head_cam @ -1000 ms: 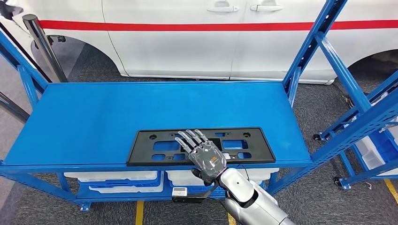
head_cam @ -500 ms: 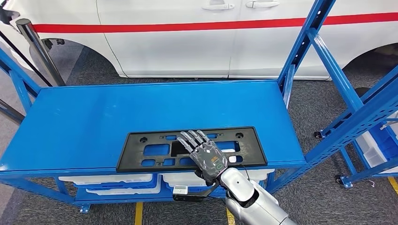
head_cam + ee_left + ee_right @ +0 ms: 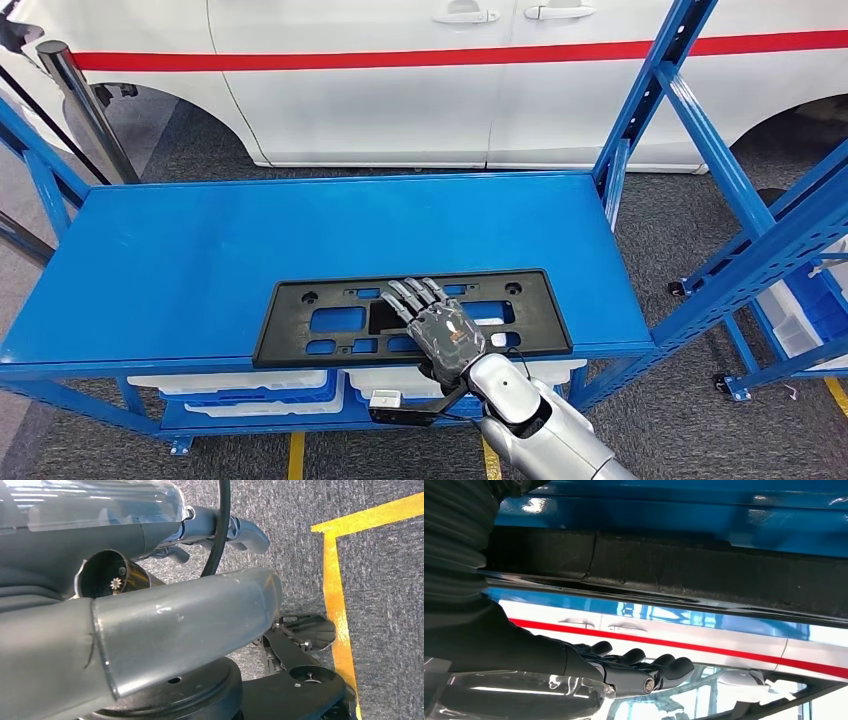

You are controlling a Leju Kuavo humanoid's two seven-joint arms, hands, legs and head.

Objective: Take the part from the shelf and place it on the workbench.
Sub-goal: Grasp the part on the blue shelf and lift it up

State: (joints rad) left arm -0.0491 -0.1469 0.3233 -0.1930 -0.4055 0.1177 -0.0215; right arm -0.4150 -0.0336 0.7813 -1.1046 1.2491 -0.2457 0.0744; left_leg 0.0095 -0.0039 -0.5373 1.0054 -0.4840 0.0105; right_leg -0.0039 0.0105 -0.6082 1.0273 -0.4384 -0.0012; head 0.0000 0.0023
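One right hand (image 3: 443, 335) lies flat on the black part (image 3: 330, 320), fingers extended and gripping nothing, near the blue workbench's (image 3: 200, 250) front edge.

Tabletop (image 3: 200, 250): broad bare blue surface from the left edge across to the far edge, open from above. Black part (image 3: 330, 322) lies flat along the near edge, right of centre; right hand (image 3: 445, 335) rests on top of it with fingers (image 3: 415, 298) extended toward the far edge. Blue upright (image 3: 655, 85) stands at the far right corner, slanted brace (image 3: 715, 135) beside it, closing in the right edge. White van (image 3: 450, 80) stands just beyond the far edge. Dark post (image 3: 75, 100) near the far left corner.
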